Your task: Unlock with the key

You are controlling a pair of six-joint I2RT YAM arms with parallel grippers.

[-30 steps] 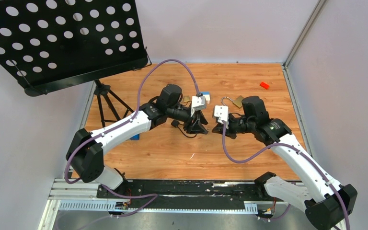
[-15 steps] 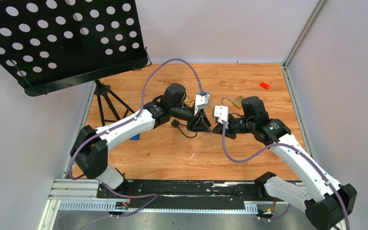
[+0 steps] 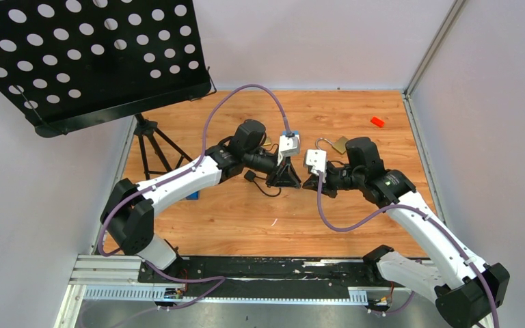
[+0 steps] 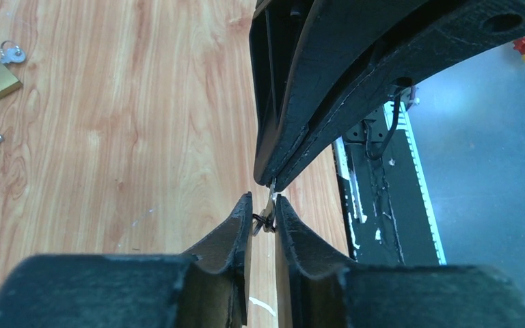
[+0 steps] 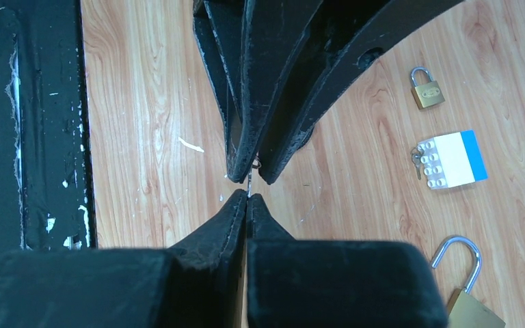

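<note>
The key (image 4: pixel 268 213) is a tiny grey metal piece with a small ring, held in the air above the wooden table (image 3: pixel 246 219). My right gripper (image 5: pixel 248 198) is shut on one end of the key (image 5: pixel 251 179). My left gripper (image 4: pixel 265 205) meets it tip to tip. Its jaws are narrowed onto the key's other end, the ring against one finger (image 4: pixel 245 220) and the metal against the other. In the top view the left gripper (image 3: pixel 294 180) and right gripper (image 3: pixel 306 183) touch noses at mid-table. A large brass padlock (image 3: pixel 339 144) with its shackle swung open lies behind them.
A small shut brass padlock (image 5: pixel 427 90) and a white and blue brick (image 5: pixel 451 160) with a bunch of keys (image 5: pixel 417 158) beside it lie on the table. A red block (image 3: pixel 377 121) sits far right. A black perforated music stand (image 3: pixel 89 55) looms back left. A black cable (image 3: pixel 253 178) lies under the left arm.
My left gripper has moved right to meet the right gripper and its jaws have narrowed around the key. The right arm has stayed still, shut on the key.
</note>
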